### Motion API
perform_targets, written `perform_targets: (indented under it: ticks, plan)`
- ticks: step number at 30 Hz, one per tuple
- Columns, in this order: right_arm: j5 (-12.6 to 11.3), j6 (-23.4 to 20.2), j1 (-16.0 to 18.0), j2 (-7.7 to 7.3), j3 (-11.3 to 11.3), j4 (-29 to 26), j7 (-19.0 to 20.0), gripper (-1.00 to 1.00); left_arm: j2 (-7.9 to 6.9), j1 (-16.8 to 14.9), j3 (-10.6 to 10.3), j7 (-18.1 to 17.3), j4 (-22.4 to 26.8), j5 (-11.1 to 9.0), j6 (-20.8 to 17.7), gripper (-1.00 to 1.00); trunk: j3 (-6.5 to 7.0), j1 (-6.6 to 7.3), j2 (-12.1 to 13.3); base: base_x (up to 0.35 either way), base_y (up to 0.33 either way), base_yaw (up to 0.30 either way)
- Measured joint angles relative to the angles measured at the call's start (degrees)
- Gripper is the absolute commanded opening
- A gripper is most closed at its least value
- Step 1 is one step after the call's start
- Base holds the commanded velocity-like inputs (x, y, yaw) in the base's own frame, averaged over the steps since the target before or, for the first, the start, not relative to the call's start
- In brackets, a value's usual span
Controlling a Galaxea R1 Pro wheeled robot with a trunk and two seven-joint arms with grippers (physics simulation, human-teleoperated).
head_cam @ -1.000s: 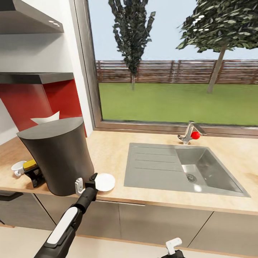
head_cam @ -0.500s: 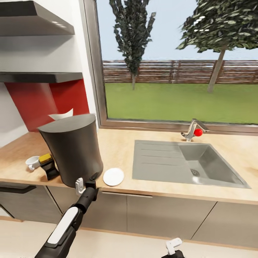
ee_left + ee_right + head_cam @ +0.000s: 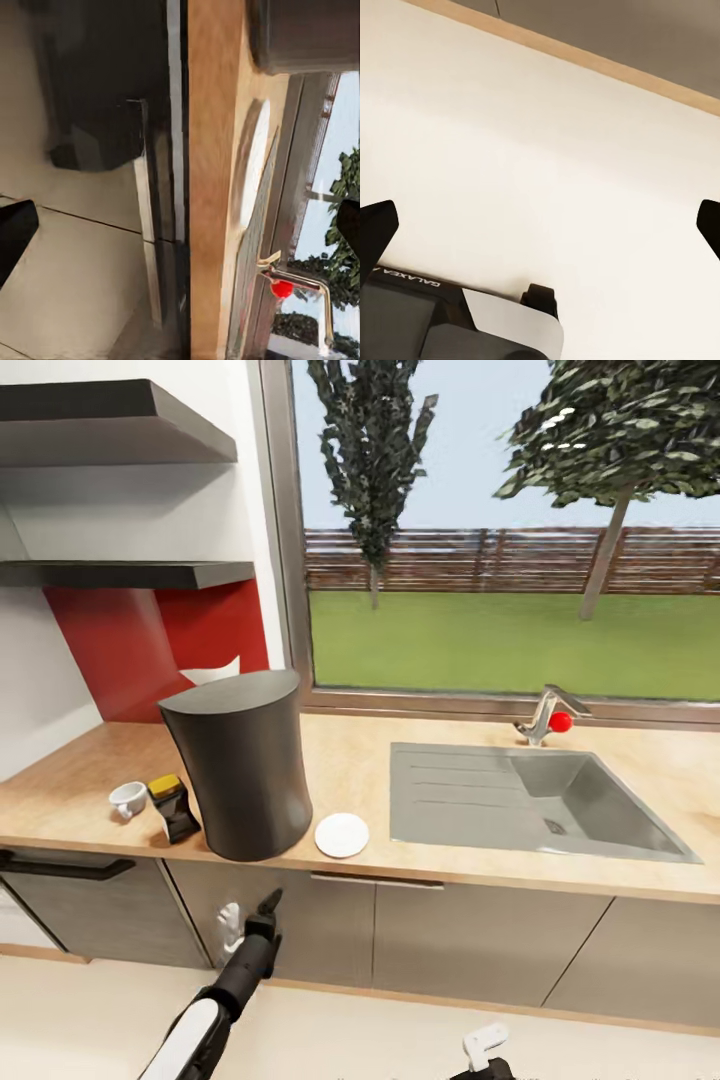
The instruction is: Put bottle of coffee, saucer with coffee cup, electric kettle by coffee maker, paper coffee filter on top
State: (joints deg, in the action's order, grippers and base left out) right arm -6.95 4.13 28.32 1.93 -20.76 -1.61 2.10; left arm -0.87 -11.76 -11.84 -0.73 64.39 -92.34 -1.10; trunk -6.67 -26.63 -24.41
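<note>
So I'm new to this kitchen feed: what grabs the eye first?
A big dark coffee maker stands near the countertop's front edge, a white saucer just right of it. Further right lies the steel sink, its red-knobbed tap under the garden window.

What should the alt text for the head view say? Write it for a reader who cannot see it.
A tall dark coffee maker stands on a wooden kitchen countertop, with a white saucer right of it and a white coffee cup and a yellow-capped bottle of coffee left of it. Further right is a steel sink below a garden window; the left gripper, empty, hangs before the cabinets.
</note>
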Motion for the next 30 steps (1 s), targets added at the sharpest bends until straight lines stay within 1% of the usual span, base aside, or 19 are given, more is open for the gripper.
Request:
perform_targets:
  ticks: [2, 3, 5, 8, 9, 12, 14, 16, 17, 20, 21, 22, 24, 25, 26, 27, 28, 29, 30]
  plan:
    - [0.00, 0.00, 0.00, 0.00, -0.02, 0.00, 0.00, 1.00, -1.18, 3.58, -0.42, -1.93, 0.13, 1.41, 0.12, 1.00, 0.00, 0.00, 0.00, -0.058, 0.009, 0.000]
    - [0.00, 0.00, 0.00, 0.00, -0.03, 0.00, -0.01, 1.00, -2.07, 5.63, -0.55, -2.97, 0.10, 2.91, 0.19, 1.00, -0.01, 0.00, 0.00, -0.083, 0.005, 0.000]
    - [0.00, 0.00, 0.00, 0.00, -0.03, 0.00, 0.00, 1.00, -3.60, 9.49, -0.62, -4.45, -0.51, 7.46, 0.58, 1.00, 0.00, -0.01, 0.00, -0.095, 0.002, 0.000]
    - [0.00, 0.00, 0.00, 0.00, -0.03, 0.00, -0.01, 1.00, -4.60, 14.41, 0.01, -5.34, -3.50, 16.09, 1.15, 1.00, -0.02, -0.01, -0.01, -0.106, 0.001, 0.000]
    - [0.00, 0.00, 0.00, 0.00, -0.04, 0.00, -0.04, 1.00, -4.76, 15.43, 0.32, -5.45, -5.52, 18.82, 1.74, 1.00, -0.02, -0.01, 0.00, -0.111, 0.000, 0.000]
    - [0.00, 0.00, 0.00, 0.00, 0.02, 0.00, -0.09, 1.00, -5.01, 16.72, 0.95, -5.69, -13.73, 25.08, 5.76, 1.00, -0.01, -0.01, 0.00, -0.087, 0.000, 0.000]
    - [0.00, 0.05, 0.00, 0.00, 0.04, 0.00, -0.15, 1.00, -5.61, 16.95, 1.05, -5.75, -21.93, 29.98, 9.88, 1.00, -0.02, 0.00, 0.00, -0.031, 0.000, 0.000]
    - [0.04, 0.07, 0.00, 0.00, 0.04, 0.00, -0.17, 1.00, -6.78, 16.80, 1.13, -5.79, -31.12, 36.21, 13.32, 1.00, -0.02, 0.00, 0.00, -0.014, 0.000, 0.000]
    - [0.05, 0.08, 0.00, 0.00, 0.05, 0.00, -0.17, 1.00, -7.06, 16.68, 1.13, -5.80, -33.27, 37.99, 14.05, 1.00, -0.01, 0.00, -0.01, -0.008, 0.000, 0.000]
    - [0.06, 0.09, 0.00, -0.04, 0.04, 0.00, -0.18, 1.00, -7.84, 15.44, 0.83, -5.53, -41.02, 48.64, 18.34, 1.00, -0.01, 0.00, 0.00, -0.004, 0.000, 0.000]
    - [0.07, 0.09, 0.00, -0.05, 0.04, 0.00, -0.18, 1.00, -7.90, 15.29, 0.78, -5.40, -41.76, 50.76, 19.13, 1.00, -0.01, 0.00, -0.01, -0.001, 0.000, 0.000]
    - [0.08, 0.09, 0.00, -0.07, 0.04, -0.01, -0.18, 1.00, -8.07, 15.03, 0.85, -5.04, -43.37, 56.93, 21.32, 1.00, -0.01, 0.00, -0.01, 0.000, 0.000, 0.000]
    - [0.08, 0.09, 0.00, -0.08, 0.05, -0.01, -0.22, 1.00, -8.35, 14.85, 0.98, -4.69, -44.88, 64.61, 23.22, 1.00, -0.01, 0.00, -0.01, 0.000, 0.000, 0.000]
    - [0.08, 0.09, 0.00, -0.12, 0.05, -0.01, -0.24, 1.00, -8.45, 14.81, 1.04, -4.49, -45.37, 67.33, 23.63, 1.00, -0.01, 0.00, -0.01, 0.000, 0.000, 0.000]
    - [0.09, 0.09, 0.00, -0.14, 0.05, -0.01, -0.25, 1.00, -8.53, 14.78, 1.07, -3.99, -45.74, 69.20, 23.83, 1.00, -0.01, 0.00, -0.01, 0.000, 0.000, 0.000]
    - [0.09, 0.09, 0.00, -0.17, 0.05, -0.01, -0.26, 1.00, -8.56, 14.76, 1.10, -3.02, -46.00, 70.44, 23.94, 1.00, -0.01, 0.00, 0.00, 0.000, 0.000, 0.000]
    - [0.06, 0.11, 0.00, -0.22, 0.05, -0.01, -0.26, 1.00, -8.55, 14.75, 1.15, -0.58, -46.27, 71.51, 23.98, 1.00, -0.01, 0.00, 0.00, 0.000, 0.000, 0.000]
    - [0.04, 0.12, 0.00, -0.23, 0.05, -0.01, -0.27, 1.00, -8.52, 14.74, 1.20, 0.46, -46.34, 71.80, 23.99, 1.00, -0.01, 0.00, 0.00, 0.000, 0.000, 0.000]
    - [0.02, 0.15, 0.00, -0.31, 0.05, -0.01, -0.30, 1.00, -8.38, 14.73, 1.21, 3.49, -46.52, 72.10, 24.01, 1.00, -0.01, 0.00, 0.00, 0.000, 0.000, 0.000]
